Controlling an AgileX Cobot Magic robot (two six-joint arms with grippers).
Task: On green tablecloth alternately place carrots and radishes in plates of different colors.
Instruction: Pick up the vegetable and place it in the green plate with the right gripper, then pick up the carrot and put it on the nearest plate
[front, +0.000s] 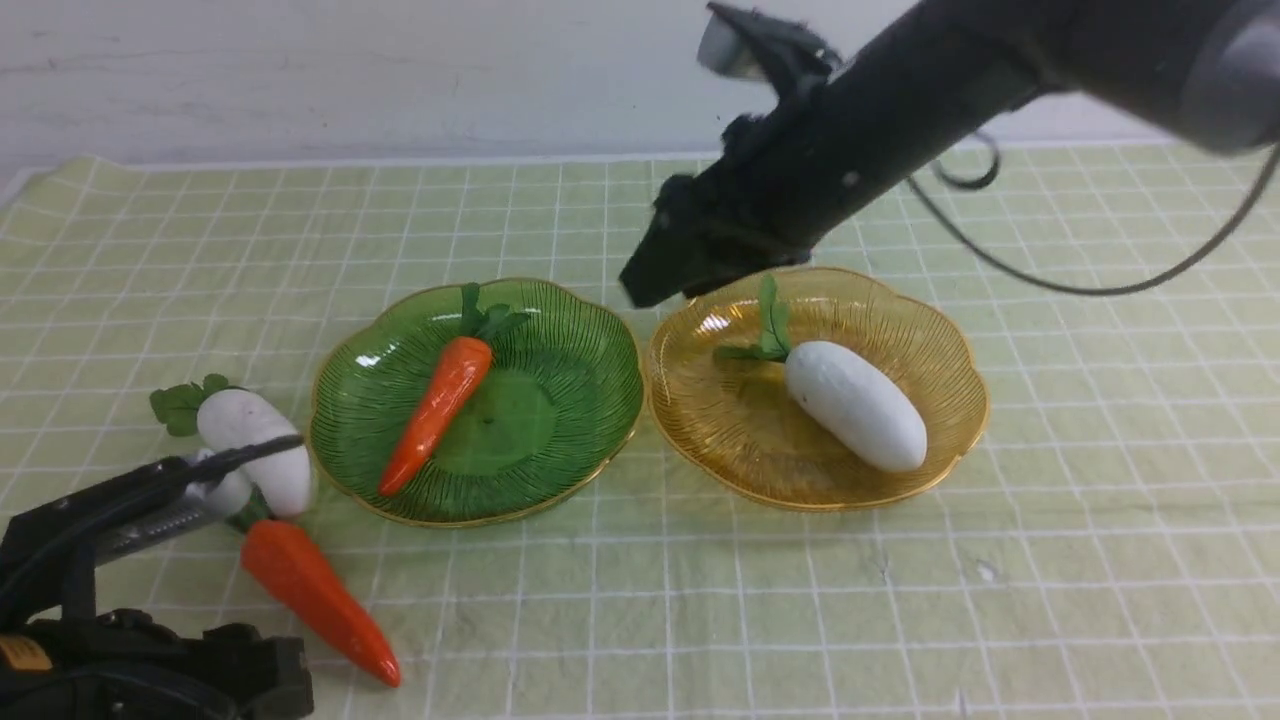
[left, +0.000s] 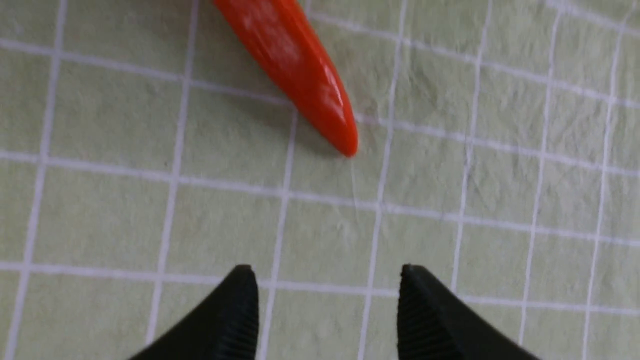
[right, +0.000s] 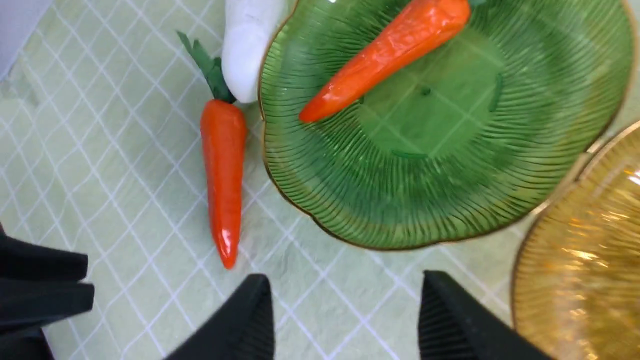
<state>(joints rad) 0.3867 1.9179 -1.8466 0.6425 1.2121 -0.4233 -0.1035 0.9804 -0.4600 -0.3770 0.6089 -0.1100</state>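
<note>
Left of the translucent green ribbed plastic plate (front: 580, 400), two items lie loose on the pale green grid-lined tablecloth (front: 700, 600). A matte white oblong toy radish (front: 240, 420) is just beside the plate's rim, and a glossy orange tapered toy carrot (front: 315, 590) is on its robot-ward side. A second carrot (front: 440, 405) is seated in the green plate. A second radish (front: 855, 405) is in the amber ribbed plate (front: 720, 420) to the right of it.

Left gripper (left: 325, 280): jaws apart, nothing between them. The loose carrot's tip is seen just ahead of it, slightly off-centre. The carrot's long axis runs diagonally, leafy top by the loose radish, tip toward the robot.

Right gripper (right: 345, 295): jaws apart, empty, held above the green plate's far right rim.

The left arm is judged nearer. The jaws would likely need to be squared across that axis, further up the body.
</note>
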